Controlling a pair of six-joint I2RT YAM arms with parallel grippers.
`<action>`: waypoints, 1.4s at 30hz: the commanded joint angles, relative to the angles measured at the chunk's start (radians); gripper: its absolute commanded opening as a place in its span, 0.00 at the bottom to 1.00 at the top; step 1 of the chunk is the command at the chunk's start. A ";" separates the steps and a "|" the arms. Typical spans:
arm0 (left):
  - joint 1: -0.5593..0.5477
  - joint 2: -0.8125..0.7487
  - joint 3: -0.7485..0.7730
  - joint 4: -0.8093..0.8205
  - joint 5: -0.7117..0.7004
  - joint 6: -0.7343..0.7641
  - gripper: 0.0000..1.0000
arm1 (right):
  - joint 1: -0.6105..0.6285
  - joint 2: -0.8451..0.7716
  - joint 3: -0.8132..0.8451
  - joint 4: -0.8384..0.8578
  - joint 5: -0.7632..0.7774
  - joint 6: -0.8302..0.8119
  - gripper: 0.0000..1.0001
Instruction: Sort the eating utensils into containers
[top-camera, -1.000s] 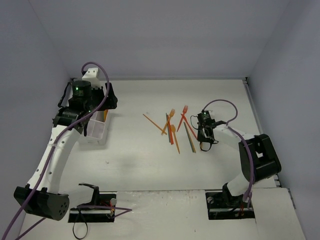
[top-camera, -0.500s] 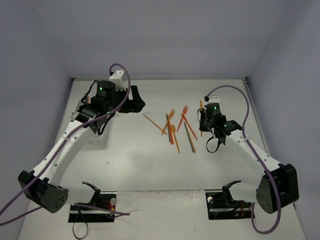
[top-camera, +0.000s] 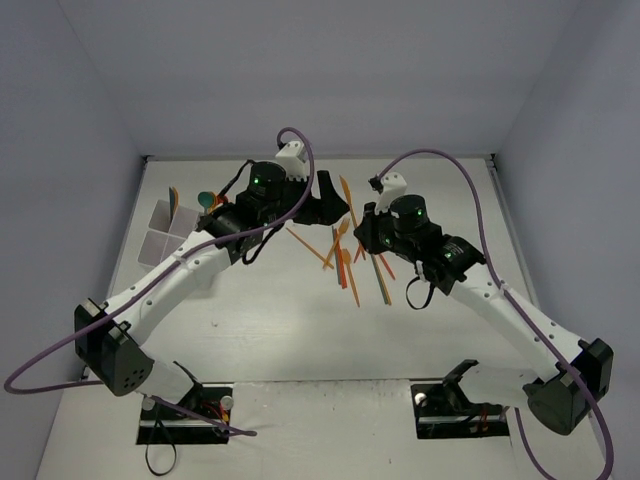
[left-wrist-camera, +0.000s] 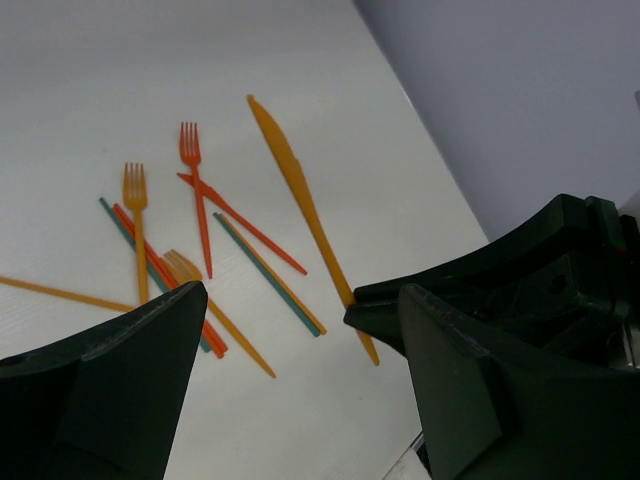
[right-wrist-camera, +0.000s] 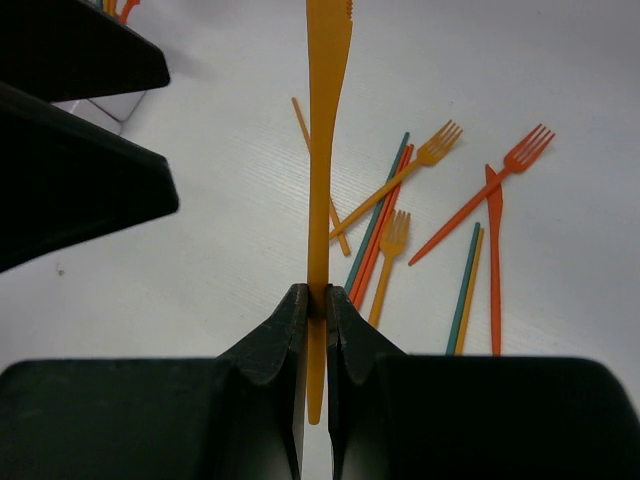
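Note:
My right gripper (right-wrist-camera: 315, 300) is shut on an orange knife (right-wrist-camera: 325, 150), which is held above the table with its blade pointing away (top-camera: 346, 192). My left gripper (left-wrist-camera: 300, 330) is open wide, and the knife (left-wrist-camera: 300, 190) lies just beyond its fingers (top-camera: 328, 203). Below them, orange and red forks and teal and orange sticks lie in a loose pile (top-camera: 345, 262) (right-wrist-camera: 420, 210) (left-wrist-camera: 190, 230). The white compartment box (top-camera: 158, 238) stands at the far left with an orange utensil (top-camera: 174, 197) and a teal spoon (top-camera: 206, 200) standing in it.
Grey walls close in the table at the back and on both sides. Purple cables (top-camera: 440, 158) arc over both arms. In the right wrist view the left gripper's black fingers (right-wrist-camera: 70, 190) fill the upper left, with a corner of the box (right-wrist-camera: 112, 104) behind.
The left arm has swung from the box at the left to the table's middle. The right gripper has lifted the orange knife from beside the pile and carried it left to meet it.

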 joint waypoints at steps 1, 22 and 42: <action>-0.017 -0.007 0.044 0.132 -0.025 -0.030 0.74 | 0.020 -0.022 0.059 0.068 -0.057 -0.009 0.00; -0.067 0.057 0.067 0.137 -0.072 -0.071 0.00 | 0.046 -0.015 0.037 0.101 -0.051 0.009 0.16; 0.371 -0.075 0.042 -0.144 -0.433 0.582 0.00 | 0.000 -0.027 -0.046 0.058 0.100 0.026 0.70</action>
